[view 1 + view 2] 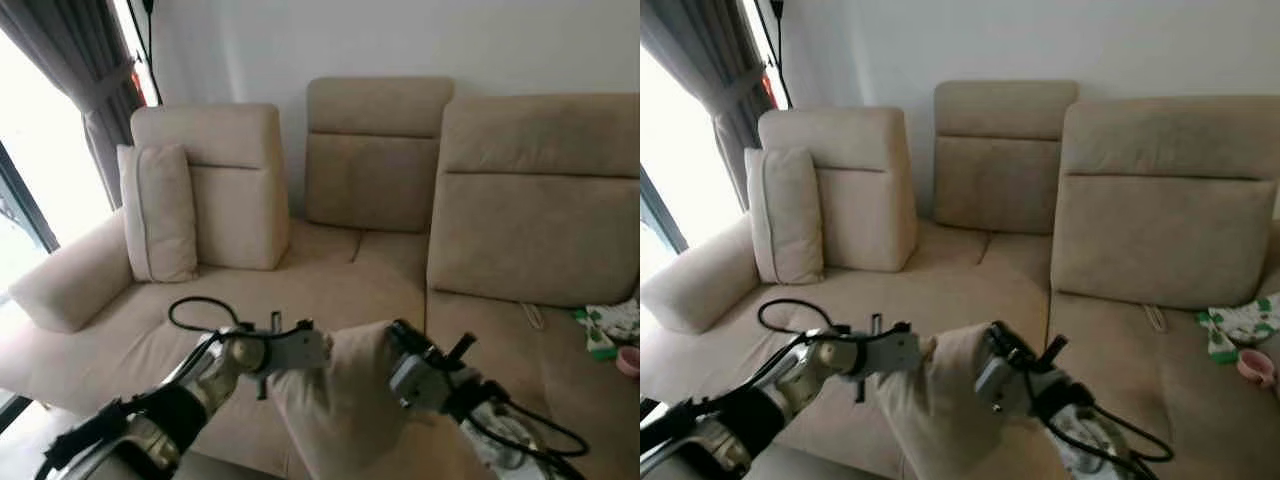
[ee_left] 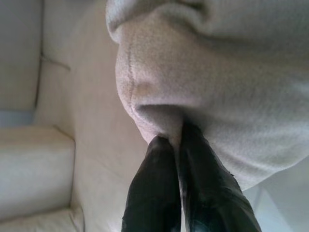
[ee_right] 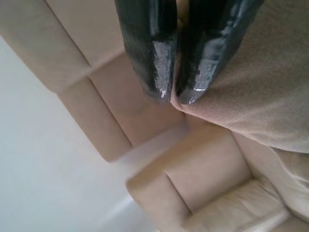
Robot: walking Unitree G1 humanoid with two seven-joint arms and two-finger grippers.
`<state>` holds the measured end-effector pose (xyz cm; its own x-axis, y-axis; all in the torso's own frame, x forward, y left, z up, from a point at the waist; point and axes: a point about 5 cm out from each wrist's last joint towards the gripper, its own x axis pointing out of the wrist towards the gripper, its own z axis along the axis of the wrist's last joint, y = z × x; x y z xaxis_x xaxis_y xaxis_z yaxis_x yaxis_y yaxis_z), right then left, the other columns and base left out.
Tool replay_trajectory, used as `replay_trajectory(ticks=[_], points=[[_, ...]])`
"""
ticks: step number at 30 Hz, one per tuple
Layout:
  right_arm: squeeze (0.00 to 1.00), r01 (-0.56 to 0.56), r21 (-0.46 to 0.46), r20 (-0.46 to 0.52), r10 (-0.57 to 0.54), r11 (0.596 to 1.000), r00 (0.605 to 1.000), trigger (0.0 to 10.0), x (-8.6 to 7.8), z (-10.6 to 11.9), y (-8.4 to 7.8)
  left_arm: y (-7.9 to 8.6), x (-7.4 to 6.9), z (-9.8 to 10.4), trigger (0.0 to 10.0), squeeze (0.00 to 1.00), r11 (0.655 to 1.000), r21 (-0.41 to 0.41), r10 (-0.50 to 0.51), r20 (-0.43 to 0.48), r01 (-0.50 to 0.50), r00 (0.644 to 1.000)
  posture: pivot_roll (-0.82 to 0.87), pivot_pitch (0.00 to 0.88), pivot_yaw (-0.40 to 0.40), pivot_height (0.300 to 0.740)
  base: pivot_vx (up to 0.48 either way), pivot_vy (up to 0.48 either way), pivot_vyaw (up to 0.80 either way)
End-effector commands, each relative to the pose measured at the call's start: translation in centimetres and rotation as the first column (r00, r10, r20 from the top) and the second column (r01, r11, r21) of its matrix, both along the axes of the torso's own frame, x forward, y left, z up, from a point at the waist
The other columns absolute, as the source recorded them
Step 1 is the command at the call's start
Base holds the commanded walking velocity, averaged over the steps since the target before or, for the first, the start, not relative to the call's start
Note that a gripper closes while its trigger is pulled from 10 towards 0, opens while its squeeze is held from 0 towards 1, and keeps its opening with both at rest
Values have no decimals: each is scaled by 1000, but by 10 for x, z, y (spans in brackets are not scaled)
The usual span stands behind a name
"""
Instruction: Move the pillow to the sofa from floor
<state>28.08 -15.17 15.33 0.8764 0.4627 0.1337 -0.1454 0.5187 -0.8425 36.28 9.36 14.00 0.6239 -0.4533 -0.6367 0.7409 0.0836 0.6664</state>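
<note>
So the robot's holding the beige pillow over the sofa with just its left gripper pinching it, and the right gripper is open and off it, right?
Not quite. The right gripper is also shut on the pillow, as the right wrist view shows; the left gripper pinches its other edge, held over the sofa.

The sofa [image 1: 330,290] is viewed from the head, forward and slightly downward, by both eye views; nearly the same scene is shared, shifted sideways. The pillow [image 2: 217,87] is seen very close along each gripper's fingers [image 3: 149,43] by the wrist views, with sofa cushions behind.
</note>
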Motion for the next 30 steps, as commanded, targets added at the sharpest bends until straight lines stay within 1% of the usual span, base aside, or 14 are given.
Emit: replay_trajectory(ticks=[1, 2, 3, 4, 5, 6, 7, 8, 16, 24, 30], points=[[0, -62, 49, 95, 57, 997, 994, 10000, -2, 19, 14, -1, -1, -1, 10000, 0, 1000, -14, -6, -1, 6, 1000, 28, 0, 92, 740, 0, 0, -800], [0, -50, 60, 124, 43, 997, 991, 10000, -1, 24, 13, -8, 7, 16, 10000, 0, 992, -127, 32, 85, -21, 996, 25, 0, 93, 740, 0, 0, -800], [0, -47, 63, 132, 39, 997, 991, 10000, 0, 26, 13, -10, 9, 21, 10000, 0, 987, -159, 45, 107, -27, 993, 25, 0, 93, 740, 0, 0, -800], [0, -44, 71, 142, 33, 997, 989, 10000, 0, 28, 12, -11, 13, 31, 10000, 0, 979, -201, 71, 148, -40, 986, 27, 0, 92, 740, 0, 0, 0], [0, -44, 71, 142, 33, 997, 989, 10000, 0, 28, 12, -11, 13, 31, 10000, 0, 979, -201, 71, 148, -40, 986, 27, 0, 92, 740, 0, 0, 0], [0, -43, 77, 146, 31, 996, 989, 10000, 1, 29, 11, -12, 16, 40, 10000, 0, 972, -230, 93, 175, -51, 980, 29, 0, 91, 740, 0, 0, 0], [0, -43, 77, 146, 31, 996, 989, 10000, 1, 29, 11, -12, 16, 40, 10000, 0, 972, -230, 93, 175, -51, 980, 29, 0, 91, 740, 0, 0, 0], [0, -42, 82, 151, 29, 996, 988, 10000, 1, 31, 11, -12, 19, 48, 10000, 0, 965, -253, 117, 201, -64, 973, 29, 0, 91, 740, 0, 0, 0], [0, -38, 87, 156, 24, 995, 988, 10000, 5, 36, 9, -12, 18, 42, 10000, 0, 964, -253, 131, 186, -81, 974, 28, 0, 89, 740, 0, 0, 0], [0, -42, 91, 186, 24, 995, 982, 10000, 6, 44, 9, -19, 17, 46, 10000, 0, 959, -277, 113, 198, -54, 974, 29, 0, 87, 740, 0, 0, 0], [0, -42, 94, 195, 23, 995, 981, 10000, 7, 47, 9, -20, 17, 47, 10000, 0, 959, -280, 106, 204, -46, 973, 28, 0, 87, 740, 264, 0, 0]])
